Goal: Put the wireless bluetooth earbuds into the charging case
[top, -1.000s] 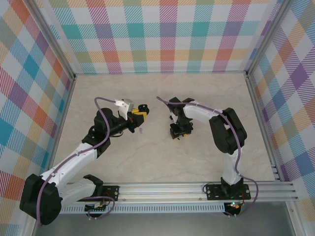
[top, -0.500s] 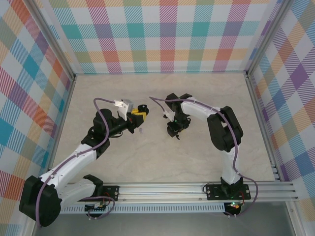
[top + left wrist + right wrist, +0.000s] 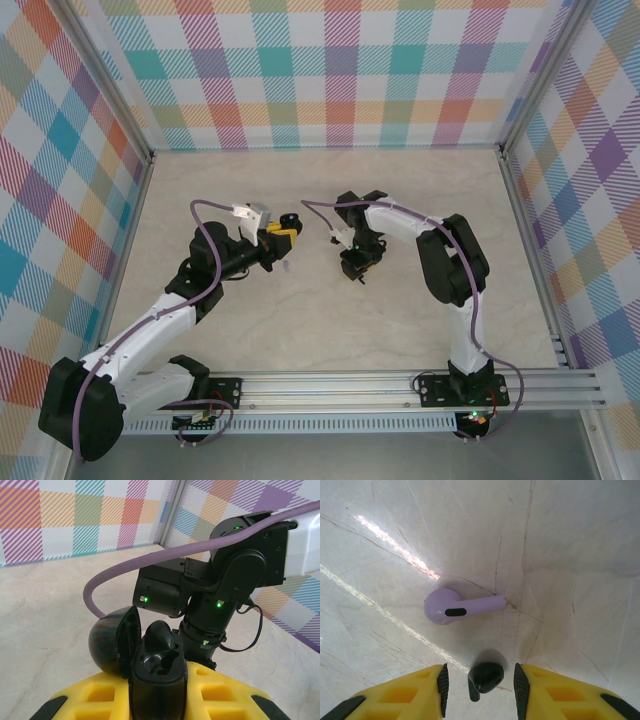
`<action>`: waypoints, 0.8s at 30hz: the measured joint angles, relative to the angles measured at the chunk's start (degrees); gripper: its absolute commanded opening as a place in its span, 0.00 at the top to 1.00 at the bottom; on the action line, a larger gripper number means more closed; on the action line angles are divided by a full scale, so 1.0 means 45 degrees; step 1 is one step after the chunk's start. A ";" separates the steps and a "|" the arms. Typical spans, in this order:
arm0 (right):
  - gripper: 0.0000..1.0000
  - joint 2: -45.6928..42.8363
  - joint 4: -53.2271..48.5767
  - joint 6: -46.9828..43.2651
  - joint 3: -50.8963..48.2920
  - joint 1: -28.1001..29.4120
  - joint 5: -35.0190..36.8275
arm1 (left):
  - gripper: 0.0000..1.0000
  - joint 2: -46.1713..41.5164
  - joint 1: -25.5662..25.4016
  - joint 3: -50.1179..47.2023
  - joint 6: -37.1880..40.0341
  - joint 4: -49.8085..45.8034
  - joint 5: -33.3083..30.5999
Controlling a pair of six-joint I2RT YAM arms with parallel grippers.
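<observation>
My left gripper (image 3: 281,234) is shut on the black charging case (image 3: 159,680), which stands upright between its yellow fingers (image 3: 90,700). The lid (image 3: 114,640) is swung open to the left. One black earbud (image 3: 161,637) sits in the far slot and the near slot is empty. My right gripper (image 3: 480,690) points down at the table and is open. A second black earbud (image 3: 486,676) lies on the table between its pads (image 3: 443,685), touching neither. A pale lilac earbud (image 3: 455,607) lies just beyond, its stem pointing right.
The right arm's wrist (image 3: 220,590) hangs close in front of the case. The marble table (image 3: 320,320) is walled by checked panels. A small pale item (image 3: 286,266) lies below the left gripper, too small to identify.
The right gripper has shifted a little to the left, toward the left gripper. The left arm and the case have not moved.
</observation>
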 measured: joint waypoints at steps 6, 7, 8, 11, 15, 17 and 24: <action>0.59 0.0024 -0.0005 0.0000 0.0000 0.0019 0.0000 | 1.00 0.0000 0.0000 0.0000 0.0000 0.0005 0.0000; 0.59 0.0058 -0.0005 0.0000 0.0000 0.0039 0.0005 | 1.00 0.0000 0.0000 0.0000 0.0000 0.0000 0.0000; 0.59 0.0092 -0.0005 0.0000 0.0000 0.0053 0.0000 | 1.00 0.0000 0.0000 0.0000 0.0000 0.0000 0.0000; 0.59 0.0214 -0.0005 0.0005 0.0000 0.0102 0.0039 | 1.00 0.0000 0.0000 0.0000 0.0000 0.0000 -0.0010; 0.61 0.0253 0.0000 0.0015 0.0000 0.0146 0.0189 | 1.00 0.0000 0.0000 0.0000 0.0000 0.0000 -0.0019; 0.61 0.0253 0.0000 0.0019 0.0000 0.0146 0.0233 | 1.00 0.0000 0.0000 0.0000 0.0000 0.0000 -0.0019; 0.61 0.0253 0.0005 0.0019 -0.0015 0.0228 0.0466 | 1.00 0.0000 0.0000 0.0000 0.0000 0.0000 -0.0019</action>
